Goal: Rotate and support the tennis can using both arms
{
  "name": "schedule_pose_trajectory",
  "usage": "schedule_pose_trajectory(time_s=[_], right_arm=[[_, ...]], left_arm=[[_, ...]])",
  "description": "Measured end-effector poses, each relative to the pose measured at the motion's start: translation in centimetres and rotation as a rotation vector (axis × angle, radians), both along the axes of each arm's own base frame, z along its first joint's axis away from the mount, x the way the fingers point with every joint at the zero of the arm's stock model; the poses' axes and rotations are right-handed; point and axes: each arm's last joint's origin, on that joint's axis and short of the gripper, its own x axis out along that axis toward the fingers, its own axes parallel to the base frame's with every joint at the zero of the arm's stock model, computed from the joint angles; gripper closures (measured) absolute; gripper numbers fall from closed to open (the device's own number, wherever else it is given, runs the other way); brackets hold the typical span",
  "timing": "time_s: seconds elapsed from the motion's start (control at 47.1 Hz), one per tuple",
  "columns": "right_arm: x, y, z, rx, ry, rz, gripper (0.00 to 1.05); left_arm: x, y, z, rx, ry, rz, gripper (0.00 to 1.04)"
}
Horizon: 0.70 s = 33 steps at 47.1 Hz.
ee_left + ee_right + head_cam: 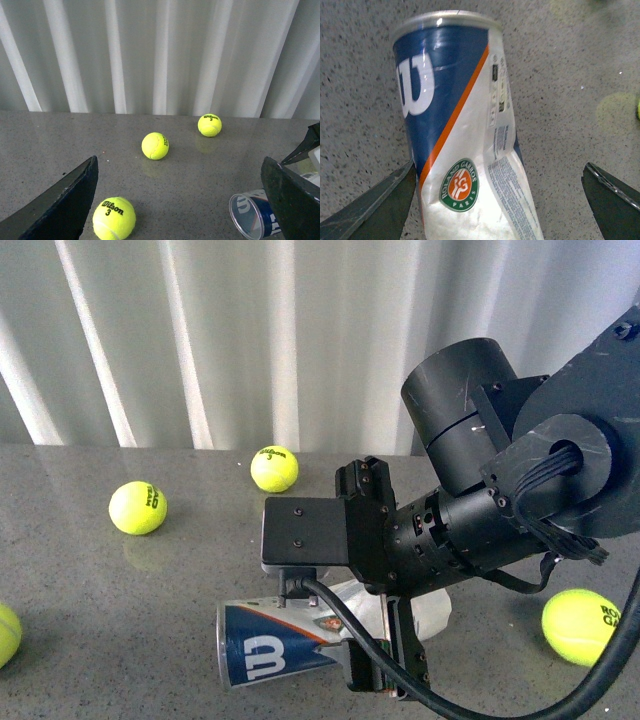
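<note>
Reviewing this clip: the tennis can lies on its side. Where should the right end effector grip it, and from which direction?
Probably the labelled mid-body of the tennis can, from above, closing across its width. It lies flat on the table, long curved sides free; the right end effector hangs open astride it. The wall looks creased, so squeeze lightly.

Right arm (480, 510) low, right tool (497, 167) spread wide — left tool (180, 162) likewise
</note>
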Motion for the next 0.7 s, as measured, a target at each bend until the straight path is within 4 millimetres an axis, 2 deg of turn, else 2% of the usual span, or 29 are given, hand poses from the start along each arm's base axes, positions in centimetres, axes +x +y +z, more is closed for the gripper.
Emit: schedule_pose_trajectory(time_s=[0.17,0.403,0.552,0.637,0.701], right_arm=[[-0.6,-0.2,2.2,0.087,0.014,-0.08,0.07],[-0.9,-1.7,6.3,0.322,0.047,-0.316,0.07],[-1.6,-3.4,9.1,0.522,0.092,-0.603,0.07],[-2.0,-4.4,10.0,0.602,0.121,-0.78,0.07],[-2.3,-5.7,10.4,0.669,0.187,-1.018,0.07]], left_arm=[[0.0,0.0,0.0,0.0,0.0,0.0,0.07],[0.0,0.0,0.0,0.0,0.0,0.0,0.07],[0.0,0.0,0.0,0.0,0.0,0.0,0.07],[0.0,0.0,0.0,0.0,0.0,0.0,0.07],[0.0,0.0,0.0,0.0,0.0,0.0,0.07]])
